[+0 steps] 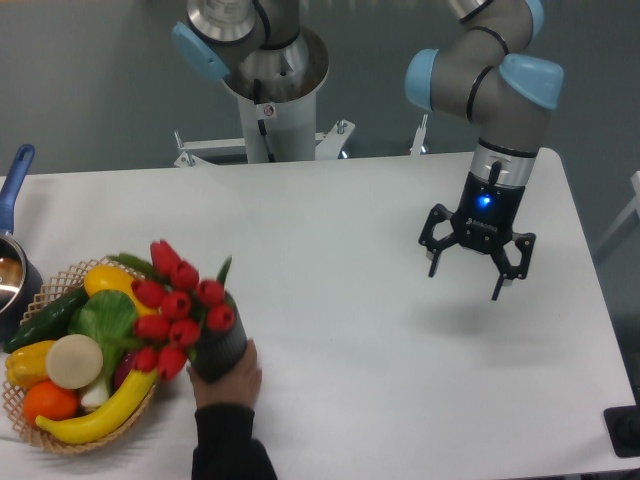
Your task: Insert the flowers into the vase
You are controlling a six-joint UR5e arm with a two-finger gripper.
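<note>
Gripper (477,263) hung right of centre, jaws wide, empty. Hand (228,380) gripped vase (217,349) holding flowers (178,299), lower left.

We see a white table (380,400). At its left edge sits a wicker basket (150,400) of fruit and vegetables, with a blue-handled pot (14,250) behind it. Just right of the basket, near the front edge, the vase (218,350) is gripped by a person's hand (228,383).
</note>
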